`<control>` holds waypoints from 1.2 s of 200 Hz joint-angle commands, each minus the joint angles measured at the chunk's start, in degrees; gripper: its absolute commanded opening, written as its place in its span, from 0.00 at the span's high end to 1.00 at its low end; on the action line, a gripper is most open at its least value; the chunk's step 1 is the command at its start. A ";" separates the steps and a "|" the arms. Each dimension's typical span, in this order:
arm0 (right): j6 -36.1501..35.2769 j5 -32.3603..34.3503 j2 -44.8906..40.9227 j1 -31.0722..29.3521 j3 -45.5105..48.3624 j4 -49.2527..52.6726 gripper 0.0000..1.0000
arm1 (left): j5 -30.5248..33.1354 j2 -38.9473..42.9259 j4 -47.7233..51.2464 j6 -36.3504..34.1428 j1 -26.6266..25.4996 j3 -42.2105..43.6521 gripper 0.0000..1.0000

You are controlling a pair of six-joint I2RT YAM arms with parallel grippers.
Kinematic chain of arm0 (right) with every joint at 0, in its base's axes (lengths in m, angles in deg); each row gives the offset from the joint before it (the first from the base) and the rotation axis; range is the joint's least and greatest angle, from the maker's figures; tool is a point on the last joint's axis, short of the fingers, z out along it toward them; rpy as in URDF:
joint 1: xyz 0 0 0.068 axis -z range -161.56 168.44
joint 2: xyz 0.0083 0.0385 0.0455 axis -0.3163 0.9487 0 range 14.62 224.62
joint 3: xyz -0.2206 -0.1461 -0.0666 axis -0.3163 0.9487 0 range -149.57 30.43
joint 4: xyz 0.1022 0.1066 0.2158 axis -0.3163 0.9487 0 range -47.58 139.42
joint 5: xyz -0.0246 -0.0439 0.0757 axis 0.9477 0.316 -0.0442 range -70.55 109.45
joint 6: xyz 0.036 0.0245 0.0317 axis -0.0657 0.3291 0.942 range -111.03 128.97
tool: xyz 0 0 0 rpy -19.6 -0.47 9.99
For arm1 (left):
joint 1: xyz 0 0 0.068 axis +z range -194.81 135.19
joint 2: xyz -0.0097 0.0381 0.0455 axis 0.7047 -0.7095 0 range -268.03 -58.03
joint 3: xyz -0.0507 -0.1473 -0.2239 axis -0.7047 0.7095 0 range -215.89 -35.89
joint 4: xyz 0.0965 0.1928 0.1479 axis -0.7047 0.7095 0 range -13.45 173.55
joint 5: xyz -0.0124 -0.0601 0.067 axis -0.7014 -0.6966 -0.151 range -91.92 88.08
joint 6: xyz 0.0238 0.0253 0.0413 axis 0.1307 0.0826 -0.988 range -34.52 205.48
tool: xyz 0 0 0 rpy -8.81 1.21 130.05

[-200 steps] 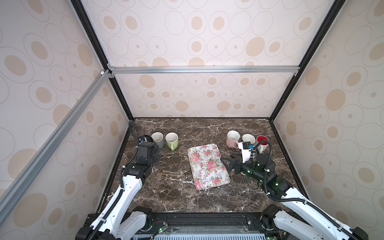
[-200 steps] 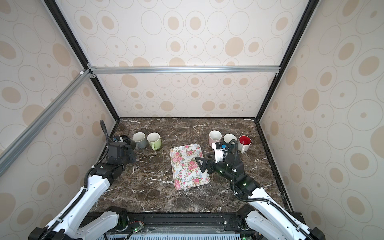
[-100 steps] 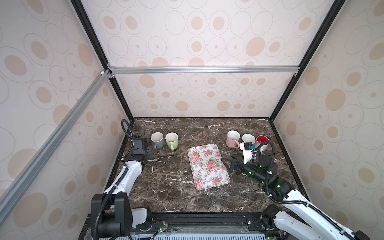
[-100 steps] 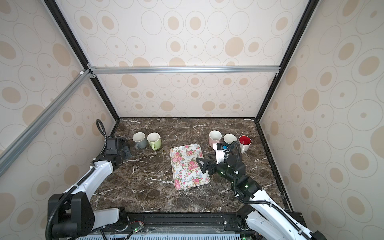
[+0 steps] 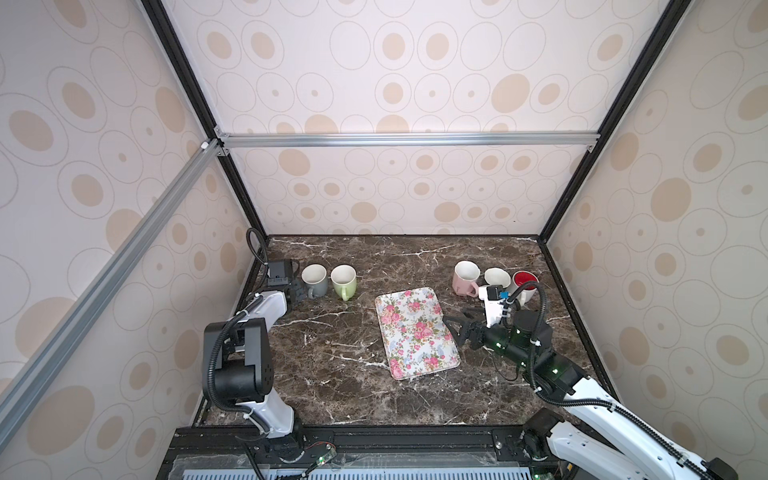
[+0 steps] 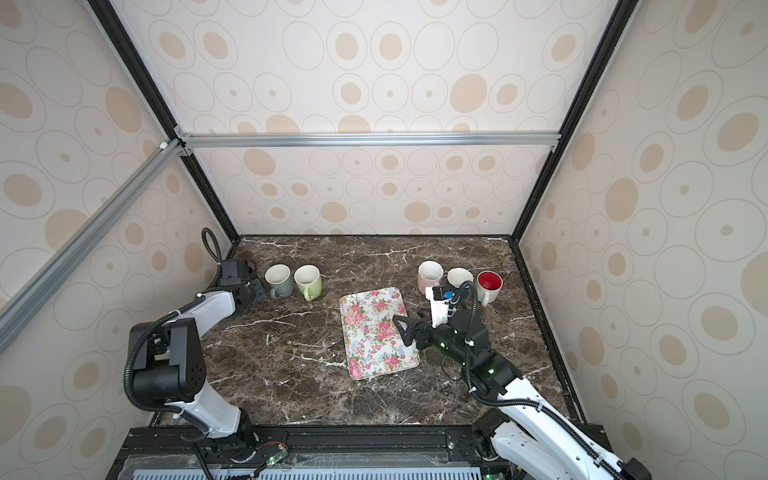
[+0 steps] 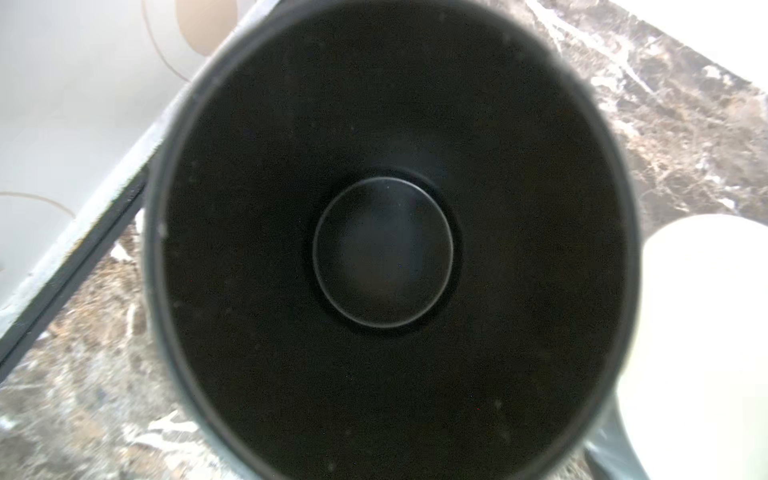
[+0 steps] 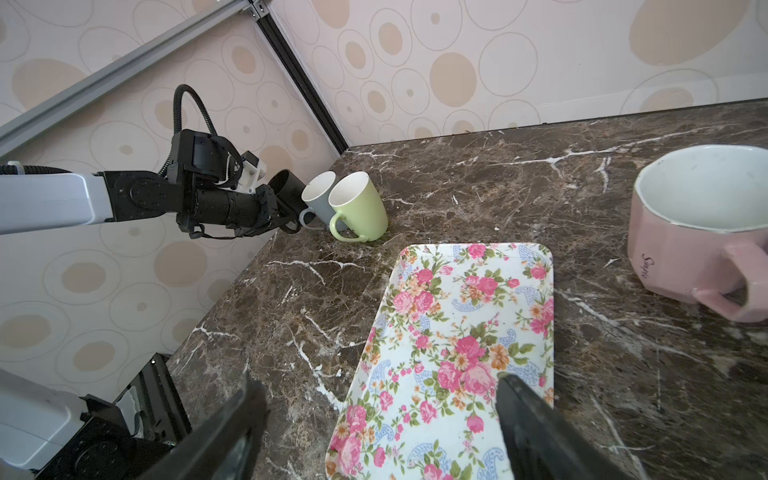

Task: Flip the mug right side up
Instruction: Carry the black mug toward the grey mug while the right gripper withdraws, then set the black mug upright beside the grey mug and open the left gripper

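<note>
Circle-patterned walls (image 5: pixel 415 62), dark marble tabletop (image 5: pixel 332 365)

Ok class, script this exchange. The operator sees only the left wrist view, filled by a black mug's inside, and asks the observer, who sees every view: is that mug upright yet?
Observer: Just about. In the right wrist view the left end effector holds the black mug mouth up.
Operator: What stands next to it?
Observer: A grey mug and a green mug, both mouth up.
Operator: And the other arm?
Observer: The right end effector is open and empty at the floral tray's edge.
</note>
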State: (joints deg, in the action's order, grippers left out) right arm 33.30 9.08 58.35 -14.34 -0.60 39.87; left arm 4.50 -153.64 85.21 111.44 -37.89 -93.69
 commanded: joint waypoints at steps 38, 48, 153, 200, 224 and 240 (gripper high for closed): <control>-1.31 1.43 0.76 -0.27 -0.35 0.97 0.11 | -0.21 -1.46 -5.15 -0.58 0.66 -4.42 1.00; -1.16 1.23 1.20 -0.29 -0.35 0.66 0.11 | -0.44 -1.80 -5.10 -0.55 0.68 -4.64 1.00; -1.90 3.14 1.75 -0.28 -2.28 4.64 0.09 | -1.62 0.24 -3.91 0.49 0.72 -2.38 0.20; -1.99 5.50 1.67 -0.26 -2.81 6.10 0.09 | -0.67 11.47 -6.60 2.88 0.48 8.08 0.02; -2.55 7.03 2.26 -0.27 -2.98 6.97 0.09 | 0.94 19.36 -9.83 4.19 0.42 15.77 0.02; -2.47 8.96 3.26 -0.32 -3.22 7.70 0.09 | 0.49 23.42 -11.31 4.97 0.12 19.51 0.02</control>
State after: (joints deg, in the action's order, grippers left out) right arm 31.71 14.67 60.91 -14.34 -1.85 45.64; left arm 3.80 -134.95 77.52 114.24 -37.56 -78.00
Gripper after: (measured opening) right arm 0.910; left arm 0.984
